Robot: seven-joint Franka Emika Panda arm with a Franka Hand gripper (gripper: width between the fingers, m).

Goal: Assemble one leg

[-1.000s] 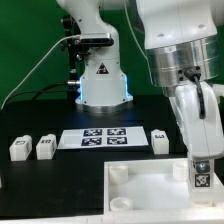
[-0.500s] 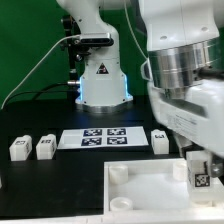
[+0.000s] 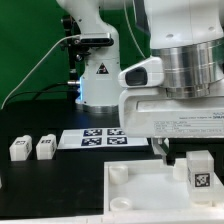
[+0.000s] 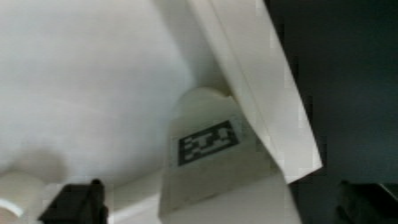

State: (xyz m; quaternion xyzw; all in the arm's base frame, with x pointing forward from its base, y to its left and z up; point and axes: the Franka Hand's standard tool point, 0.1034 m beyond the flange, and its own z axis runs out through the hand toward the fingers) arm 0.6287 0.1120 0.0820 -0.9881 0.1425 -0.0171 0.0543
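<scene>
The claw stands apart. One dark finger is clear of the leg, which is upright between the fingers and untouched on that side. The other finger is lost against the dark surface. The leg sits on the white panel, at its corner on the exterior view's right, tag outward. The arm's bulky wrist hides what lies behind. The marker board lies beyond the panel. Two more pegs stand close together at the exterior view's left.
</scene>
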